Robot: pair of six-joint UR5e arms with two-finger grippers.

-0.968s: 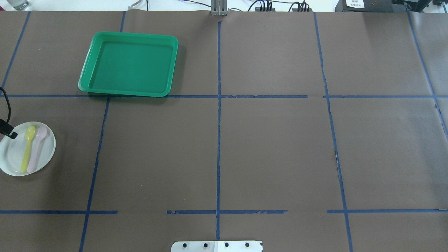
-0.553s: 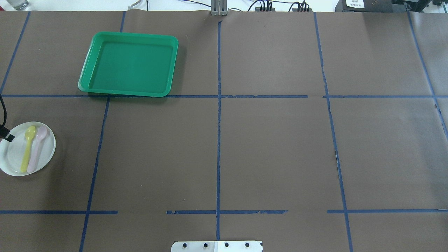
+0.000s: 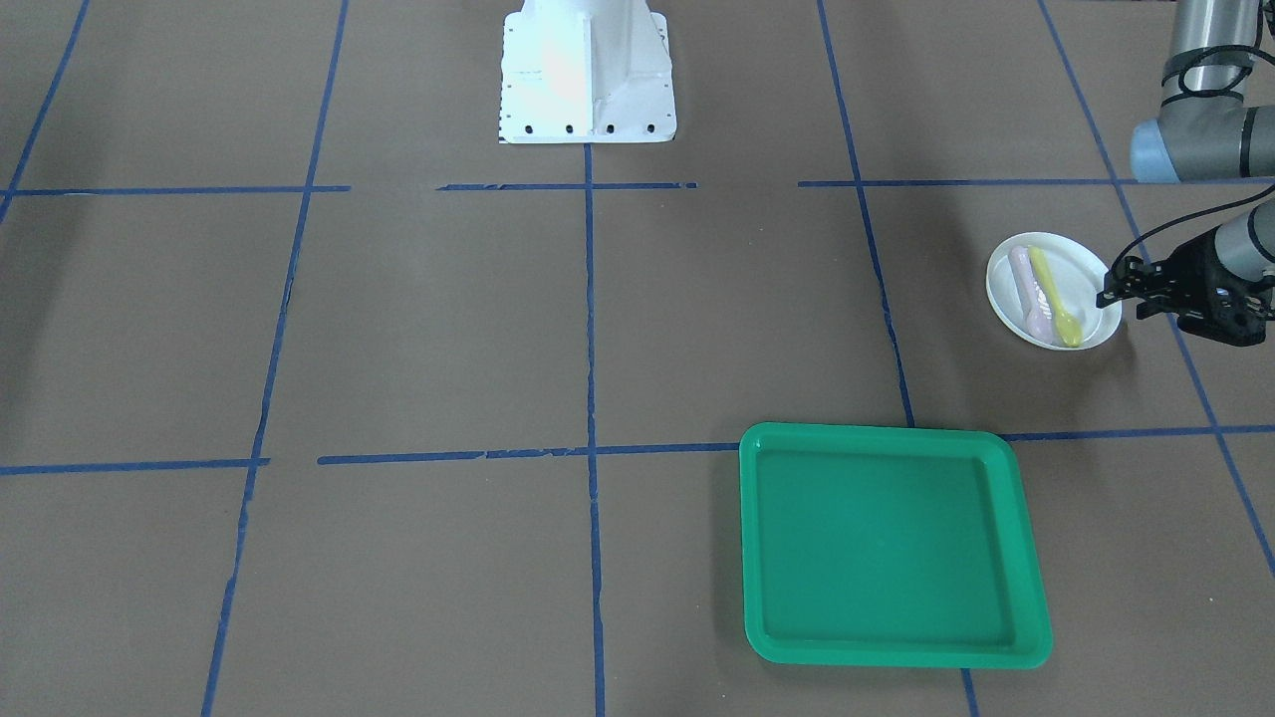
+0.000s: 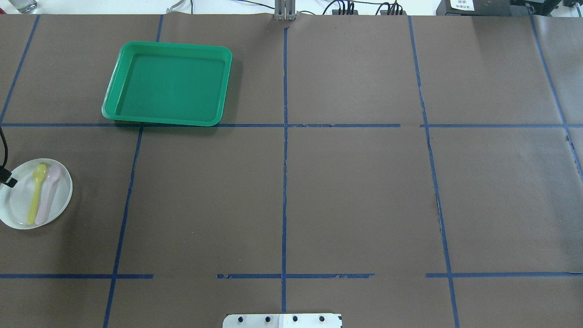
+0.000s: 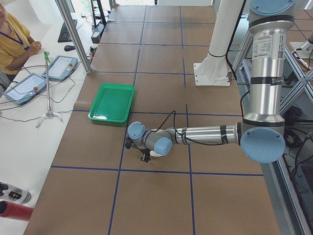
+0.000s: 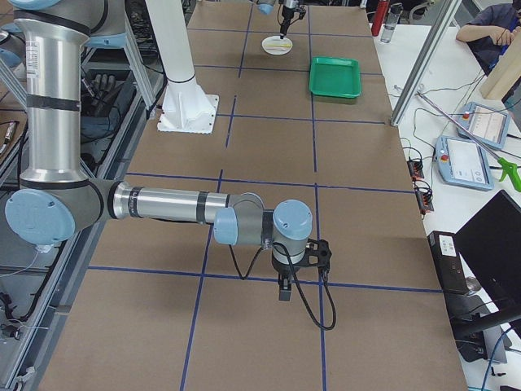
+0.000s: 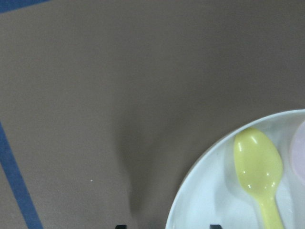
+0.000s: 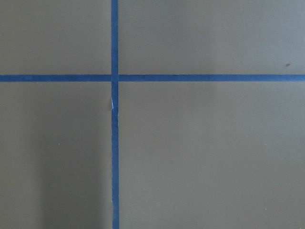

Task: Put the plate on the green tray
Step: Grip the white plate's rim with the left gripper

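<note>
The white plate (image 4: pixel 18 205) lies at the table's left edge and bears a yellow spoon (image 4: pixel 35 196) and a pale pink spoon (image 4: pixel 48 195). It also shows in the front-facing view (image 3: pixel 1011 284). The green tray (image 4: pixel 166 44) lies flat and empty farther back, apart from the plate, also in the front-facing view (image 3: pixel 887 543). My left gripper (image 3: pixel 1106 299) is low at the plate's outer edge and open. In the left wrist view its two fingertips (image 7: pixel 120 226) stand either side of the plate's rim (image 7: pixel 190 186). My right gripper (image 6: pixel 285 289) shows only in the exterior right view, well above bare table; I cannot tell its state.
The white robot base (image 3: pixel 586 75) stands at the table's middle near edge. Blue tape lines grid the brown table cover. Tablets, cables and operators are off the table's far side in the side views.
My left gripper's fingertip has slid a little outward over the plate toward its left rim. Plate, spoons and tray have not moved.
</note>
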